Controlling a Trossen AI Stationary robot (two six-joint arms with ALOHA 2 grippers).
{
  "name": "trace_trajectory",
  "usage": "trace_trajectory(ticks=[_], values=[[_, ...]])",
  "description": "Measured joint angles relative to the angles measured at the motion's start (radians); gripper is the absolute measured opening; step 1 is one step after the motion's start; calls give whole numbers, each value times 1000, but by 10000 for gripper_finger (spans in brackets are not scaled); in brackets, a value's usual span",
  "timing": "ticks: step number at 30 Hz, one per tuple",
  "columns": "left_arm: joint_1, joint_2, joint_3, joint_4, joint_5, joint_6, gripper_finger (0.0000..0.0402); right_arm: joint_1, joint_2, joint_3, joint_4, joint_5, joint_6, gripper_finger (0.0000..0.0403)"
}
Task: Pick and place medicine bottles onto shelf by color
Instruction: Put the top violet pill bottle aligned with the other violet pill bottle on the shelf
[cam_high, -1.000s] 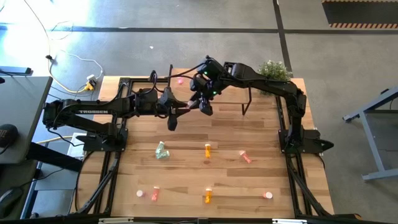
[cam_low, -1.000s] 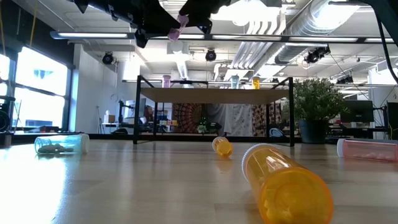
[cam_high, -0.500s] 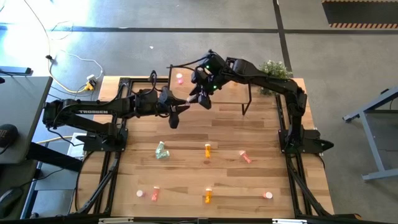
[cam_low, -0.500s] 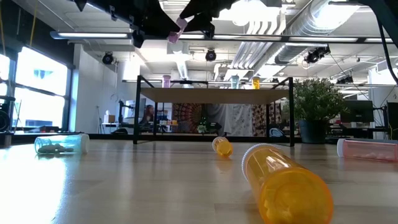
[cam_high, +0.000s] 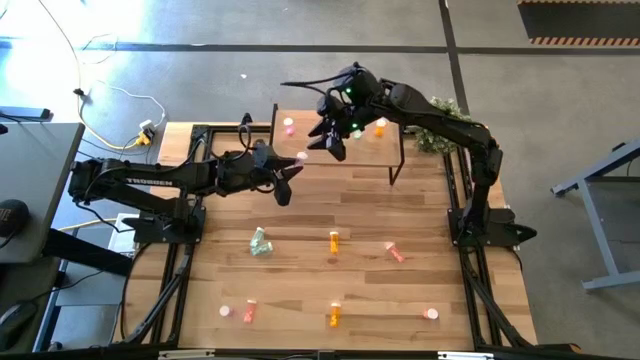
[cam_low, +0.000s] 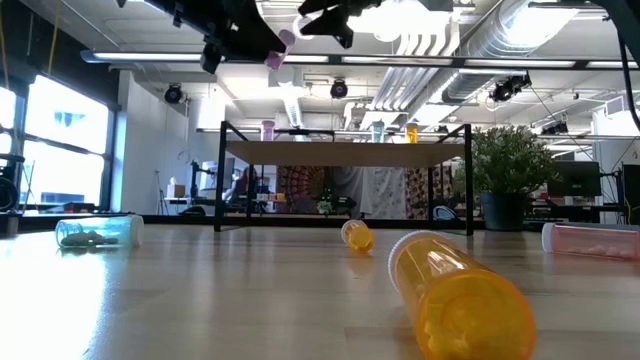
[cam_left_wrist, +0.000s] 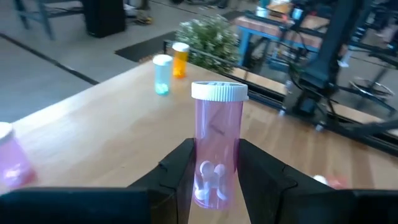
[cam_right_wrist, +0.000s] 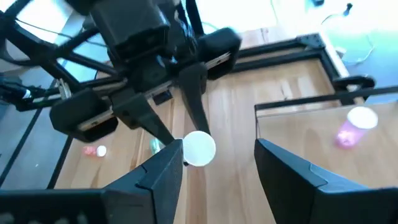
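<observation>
Wooden shelf (cam_high: 385, 150) carries three bottles; left gripper (cam_left_wrist: 214, 177) clamps a pink bottle (cam_left_wrist: 216, 146) — right gripper (cam_right_wrist: 217, 162) spread, empty.

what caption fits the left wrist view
Left fingers grip an upright pink bottle beside the shelf, where a blue and an orange bottle stand.

An industrial lab: exposed ceiling ducts (cam_low: 480, 40), concrete floor (cam_high: 300, 25), workbenches.
</observation>
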Motion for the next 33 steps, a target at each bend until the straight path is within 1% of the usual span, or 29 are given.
trace_trajectory(ticks=[4,8,12,16,19,22,28,33], values=[[-41,0,0,0,-125,-8,101,-26,-35,0,1,4,-21,190],[-100,-1,-15,27,-314,-32,101,-60,-79,0,4,6,-53,190],[-169,0,-106,181,-496,-33,101,-100,-118,0,9,6,-60,190],[-209,24,-196,375,-615,8,101,-135,-145,0,28,6,-61,190],[-218,66,-234,491,-673,34,101,-156,-160,0,45,6,-61,190],[-219,130,-255,605,-690,65,101,-173,-167,0,49,6,-61,190],[-213,291,-257,828,-758,184,101,-188,-172,0,43,6,-61,190],[-191,416,-257,951,-810,202,101,-188,-172,0,37,6,-70,190]])
